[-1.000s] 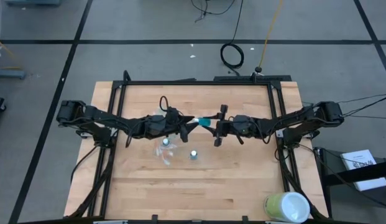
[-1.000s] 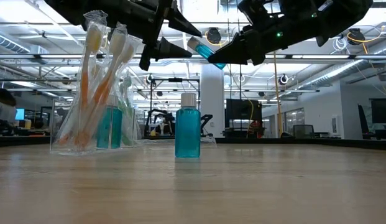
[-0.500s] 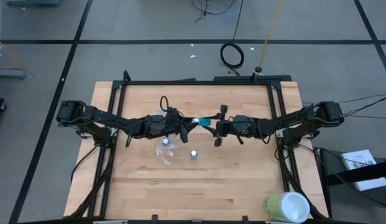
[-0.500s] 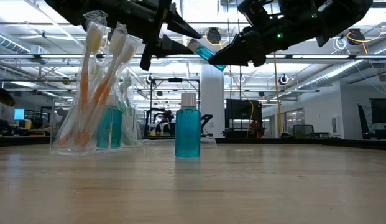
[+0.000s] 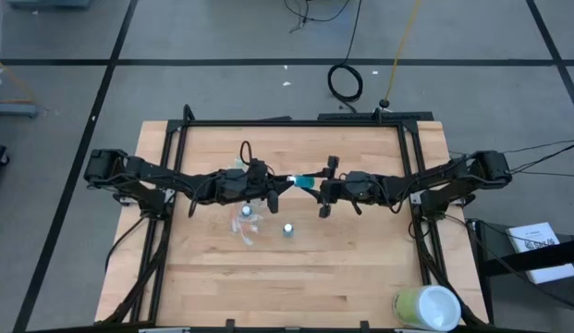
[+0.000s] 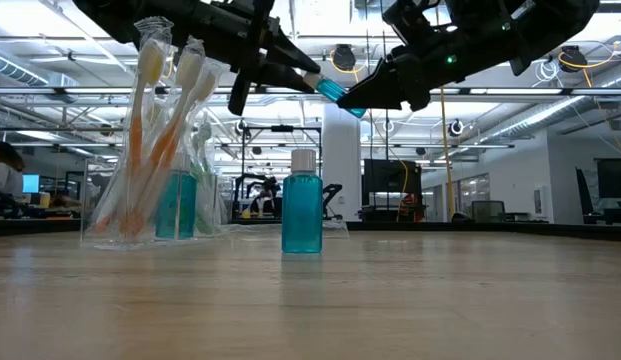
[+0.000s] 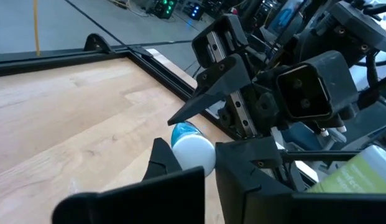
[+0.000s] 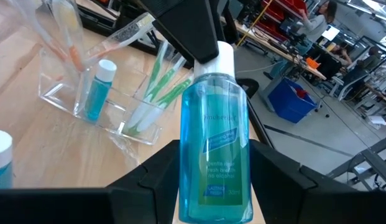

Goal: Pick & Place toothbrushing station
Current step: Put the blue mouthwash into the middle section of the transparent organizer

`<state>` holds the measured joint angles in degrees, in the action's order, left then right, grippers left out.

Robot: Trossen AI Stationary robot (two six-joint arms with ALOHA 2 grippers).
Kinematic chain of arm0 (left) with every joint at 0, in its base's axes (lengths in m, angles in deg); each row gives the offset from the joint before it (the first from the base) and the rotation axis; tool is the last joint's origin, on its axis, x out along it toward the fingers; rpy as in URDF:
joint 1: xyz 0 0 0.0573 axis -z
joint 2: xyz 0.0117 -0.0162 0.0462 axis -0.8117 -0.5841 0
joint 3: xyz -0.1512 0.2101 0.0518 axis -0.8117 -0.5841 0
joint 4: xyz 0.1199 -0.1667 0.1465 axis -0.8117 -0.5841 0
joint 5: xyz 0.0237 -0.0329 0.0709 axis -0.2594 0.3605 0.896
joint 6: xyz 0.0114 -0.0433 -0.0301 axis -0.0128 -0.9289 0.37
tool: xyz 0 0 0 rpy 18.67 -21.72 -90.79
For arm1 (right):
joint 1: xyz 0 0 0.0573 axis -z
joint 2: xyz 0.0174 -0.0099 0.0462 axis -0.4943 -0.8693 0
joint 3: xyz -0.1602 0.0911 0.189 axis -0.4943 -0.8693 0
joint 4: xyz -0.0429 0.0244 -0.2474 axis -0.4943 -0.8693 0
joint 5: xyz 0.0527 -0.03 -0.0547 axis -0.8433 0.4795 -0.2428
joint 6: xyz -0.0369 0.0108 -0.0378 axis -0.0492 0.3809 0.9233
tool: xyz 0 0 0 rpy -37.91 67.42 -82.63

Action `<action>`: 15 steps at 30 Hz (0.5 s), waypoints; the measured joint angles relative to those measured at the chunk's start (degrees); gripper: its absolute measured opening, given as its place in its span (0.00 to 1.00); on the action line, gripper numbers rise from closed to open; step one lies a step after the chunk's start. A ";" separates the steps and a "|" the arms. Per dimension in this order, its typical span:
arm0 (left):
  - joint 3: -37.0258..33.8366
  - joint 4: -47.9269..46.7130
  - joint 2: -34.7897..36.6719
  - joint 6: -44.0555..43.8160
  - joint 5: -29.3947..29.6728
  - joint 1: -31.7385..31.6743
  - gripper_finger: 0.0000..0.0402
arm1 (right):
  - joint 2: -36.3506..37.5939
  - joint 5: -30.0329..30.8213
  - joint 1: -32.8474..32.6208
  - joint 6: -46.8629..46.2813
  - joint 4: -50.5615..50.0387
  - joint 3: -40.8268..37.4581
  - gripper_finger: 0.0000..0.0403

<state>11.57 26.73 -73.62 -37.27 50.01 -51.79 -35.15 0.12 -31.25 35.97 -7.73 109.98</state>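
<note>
A small blue tube with a white cap [image 6: 335, 90] hangs in the air over the table's middle, between my two grippers. My right gripper [image 6: 378, 90] is shut on its body and my left gripper [image 5: 285, 182] on its cap. Below them stands a clear plastic cup [image 6: 150, 160] that holds several toothbrushes [image 8: 158, 93] and a second blue tube [image 6: 176, 205]. A third blue tube [image 6: 302, 205] stands upright on the table beside the cup. My left gripper pinches the tube's white cap [image 7: 196, 149] between its two fingers [image 7: 161, 158]. It comes nearly level from the table's left, in line with the tube. My right gripper pinches the tube's blue body [image 8: 214, 124] near its base, with one finger on each side. It comes nearly level from the table's right, along the tube. The tube is clear of the table, cap end a little higher.
A large pale green-and-white cup [image 5: 425, 307] stands at the table's near right corner. A black frame [image 5: 296, 121] runs along the table's far edge and down both sides. Bare wood lies in front of the cup and the standing tube.
My left gripper has shut on the white cap of the tube that my right gripper holds. Both arms and the tube have stayed in place.
</note>
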 joint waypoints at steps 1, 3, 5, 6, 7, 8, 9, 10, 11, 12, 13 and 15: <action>0.00 0.00 0.00 0.17 -0.08 0.01 0.02 | 0.00 -0.06 -0.01 -0.26 -0.10 0.00 0.41; 0.00 0.02 0.00 0.23 -0.30 0.01 0.02 | 0.00 -0.23 -0.09 -1.31 -0.12 0.00 0.41; 0.00 -0.02 0.17 0.86 -1.03 -0.04 0.01 | 0.00 -0.04 -0.39 -2.98 -0.26 0.00 0.41; 0.00 -0.18 0.41 1.24 -1.51 -0.06 0.01 | 0.00 -0.03 -0.54 -4.32 -0.28 0.00 0.42; 0.00 -0.42 0.72 1.55 -1.79 -0.06 0.01 | 0.01 -0.05 -0.71 -5.68 -0.19 0.01 0.43; 0.00 -1.08 1.34 1.95 -2.02 -0.06 0.01 | 0.00 -0.14 -0.85 -7.08 -0.12 0.06 0.44; 0.00 -2.34 2.17 2.27 -2.19 -0.06 0.01 | 0.00 -0.16 -1.10 -8.52 -0.08 0.11 0.46; 0.00 -3.83 3.25 2.44 -2.05 -0.09 0.01 | 0.00 -0.11 -1.32 -9.89 -0.38 0.10 0.49; 0.00 -5.06 4.22 2.69 -2.02 -0.14 0.00 | 0.00 -0.05 -1.53 -11.33 -0.69 0.09 0.51; 0.04 -6.64 5.30 2.75 -2.02 -0.17 0.00 | -0.04 -0.05 -1.76 -12.59 -0.65 0.09 0.54; 0.04 -8.84 6.49 2.78 -1.98 -0.17 0.00 | -0.04 -0.01 -1.97 -13.73 -0.63 0.09 0.56; 0.04 -12.50 8.82 3.13 -1.85 -0.11 0.00 | -0.02 0.01 -2.53 -15.25 -0.28 0.09 0.61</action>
<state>11.62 14.23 -64.80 -34.14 48.16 -51.90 -35.17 0.14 -33.79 20.71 -8.01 110.07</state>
